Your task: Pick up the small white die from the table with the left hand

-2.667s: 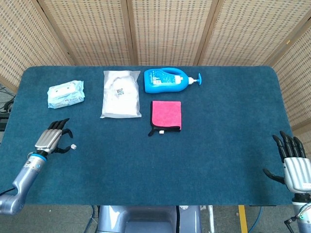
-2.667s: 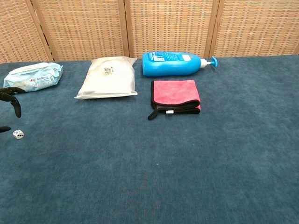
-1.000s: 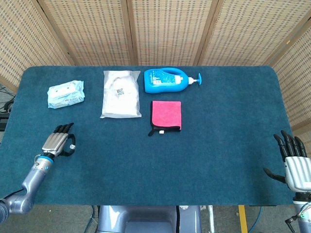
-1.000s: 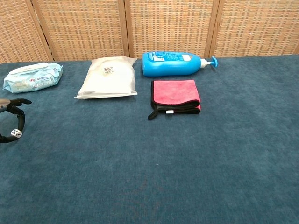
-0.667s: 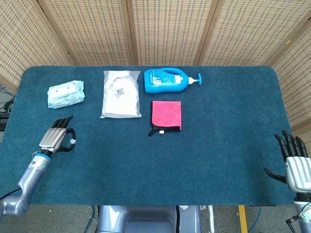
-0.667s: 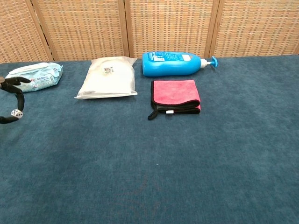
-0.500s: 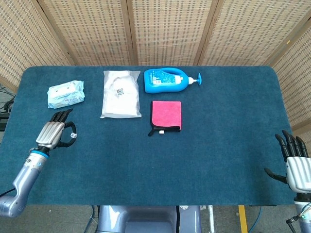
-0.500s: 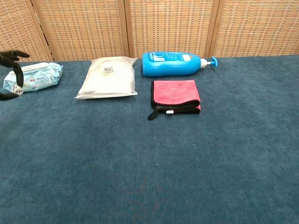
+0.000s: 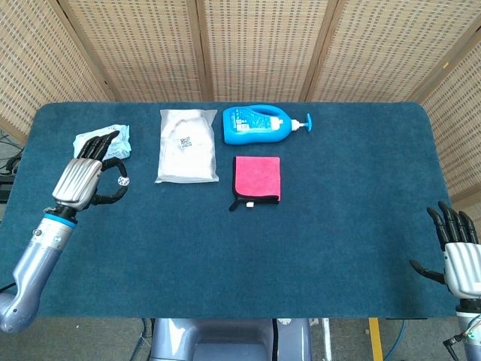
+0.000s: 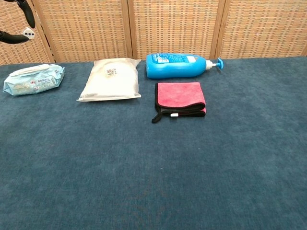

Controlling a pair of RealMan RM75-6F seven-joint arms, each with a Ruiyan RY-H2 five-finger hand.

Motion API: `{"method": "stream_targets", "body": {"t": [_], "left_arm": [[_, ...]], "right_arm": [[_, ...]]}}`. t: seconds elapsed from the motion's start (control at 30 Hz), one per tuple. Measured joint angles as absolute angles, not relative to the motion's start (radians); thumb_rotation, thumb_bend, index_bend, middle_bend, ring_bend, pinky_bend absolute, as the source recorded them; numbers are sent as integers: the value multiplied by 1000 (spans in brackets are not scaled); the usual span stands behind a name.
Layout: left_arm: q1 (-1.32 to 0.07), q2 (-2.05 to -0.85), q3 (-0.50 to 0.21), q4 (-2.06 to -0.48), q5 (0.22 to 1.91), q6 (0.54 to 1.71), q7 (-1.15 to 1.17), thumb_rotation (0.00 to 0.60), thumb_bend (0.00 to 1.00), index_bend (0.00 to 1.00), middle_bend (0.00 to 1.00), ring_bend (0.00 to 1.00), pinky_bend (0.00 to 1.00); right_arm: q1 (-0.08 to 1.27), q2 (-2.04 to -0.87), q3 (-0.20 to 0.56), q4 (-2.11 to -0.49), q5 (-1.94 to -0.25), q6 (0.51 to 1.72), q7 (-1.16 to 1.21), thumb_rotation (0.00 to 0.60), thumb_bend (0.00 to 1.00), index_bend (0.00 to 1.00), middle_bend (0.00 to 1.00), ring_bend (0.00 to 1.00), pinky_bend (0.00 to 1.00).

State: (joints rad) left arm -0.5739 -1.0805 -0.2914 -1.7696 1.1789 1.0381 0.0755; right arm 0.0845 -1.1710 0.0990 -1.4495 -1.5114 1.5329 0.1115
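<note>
One die [image 9: 122, 180], pinched between fingertips of left hand [image 9: 81, 180], lifted off table [image 9: 316, 248], left side of frame. Right hand [image 9: 460, 256] lower right, fingers apart, holding nothing. On table: one wipes pack [image 10: 32, 79], one white pouch [image 9: 186, 146], one blue bottle [image 9: 259, 124], one pink cloth [image 9: 257, 179].

A pale blue wipes pack [image 10: 32, 79], a white pouch [image 10: 111, 79] and a blue pump bottle [image 10: 180, 65] are lying along the far side of the blue surface [image 10: 158, 182]. A pink cloth [image 10: 180, 98] is lying folded just in front of the bottle.
</note>
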Motion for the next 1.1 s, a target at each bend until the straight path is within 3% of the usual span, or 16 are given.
{"method": "stream_targets", "body": {"t": [0.1, 0.43, 0.5, 0.67, 1.1], "left_arm": [[-580, -1076, -291, -1777, 1167, 1035, 79, 600, 245, 69, 0, 0, 0], [-559, -1061, -276, -1772, 1176, 1060, 37, 600, 242, 41, 0, 0, 0], [-543, -1055, -266, -1768, 1192, 1074, 19, 600, 206, 17, 0, 0, 0], [-484, -1044, -223, -1743, 1240, 1123, -26, 600, 1, 0, 0, 0, 0], [-193, -1011, -79, -1714, 1342, 1441, -142, 600, 0, 0, 0, 0, 0]], "right_arm": [[85, -1171, 99, -1449, -1510, 1532, 112, 600, 0, 0, 0, 0, 0], [86, -1172, 98, -1450, -1511, 1529, 110, 600, 0, 0, 0, 0, 0], [86, -1172, 98, -1450, -1510, 1529, 109, 600, 0, 0, 0, 0, 0], [85, -1172, 98, -1451, -1510, 1528, 107, 600, 0, 0, 0, 0, 0], [82, -1181, 97, -1451, -1520, 1546, 89, 600, 0, 0, 0, 0, 0]]}}
